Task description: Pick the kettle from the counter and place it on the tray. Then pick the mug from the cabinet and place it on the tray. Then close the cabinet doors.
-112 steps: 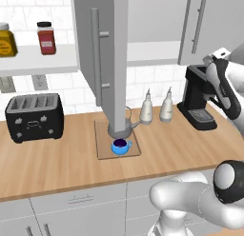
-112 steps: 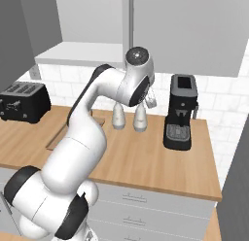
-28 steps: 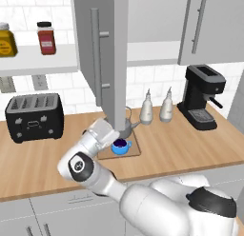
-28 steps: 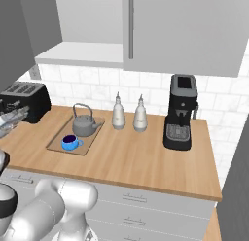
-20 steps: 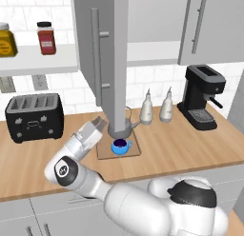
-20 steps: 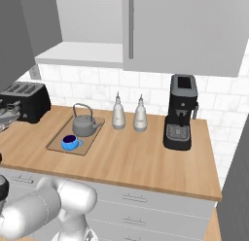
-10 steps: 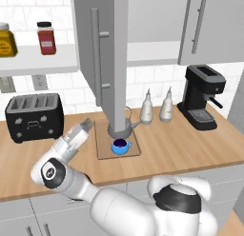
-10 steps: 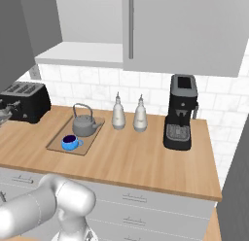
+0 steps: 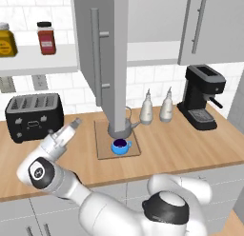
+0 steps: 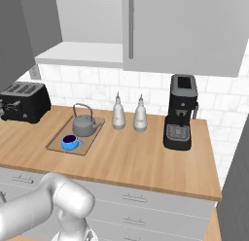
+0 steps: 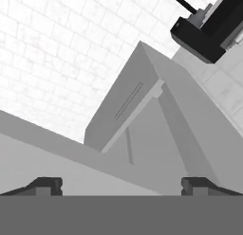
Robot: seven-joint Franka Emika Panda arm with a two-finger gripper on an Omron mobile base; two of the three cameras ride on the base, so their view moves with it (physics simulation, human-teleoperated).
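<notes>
The grey kettle (image 10: 84, 122) and the blue mug (image 10: 70, 142) both stand on the wooden tray (image 10: 58, 144) on the counter (image 10: 136, 160). In the left base view the kettle (image 9: 126, 127) is half hidden behind the open left cabinet door (image 9: 102, 59), with the mug (image 9: 120, 146) in front of it. My gripper (image 9: 75, 122) hangs low over the counter left of the tray (image 9: 103, 147), near the toaster, holding nothing. In the hand view the gripper (image 11: 122, 185) is open, its fingertips (image 11: 45, 184) wide apart, facing the grey door with its bar handle (image 11: 128, 101). The right cabinet door (image 10: 185, 26) is closed.
A black toaster (image 9: 33, 116) stands at the counter's left. Two whitish bottles (image 9: 146, 108) and a black coffee machine (image 9: 202, 97) stand right of the tray. Spice jars (image 9: 46, 38) sit on the white open shelf. A black appliance (image 11: 209, 25) shows upper right in the hand view.
The arm has swung left, away from the tray and toward the toaster. Kettle and mug have stayed on the tray. The gripper has stayed open.
</notes>
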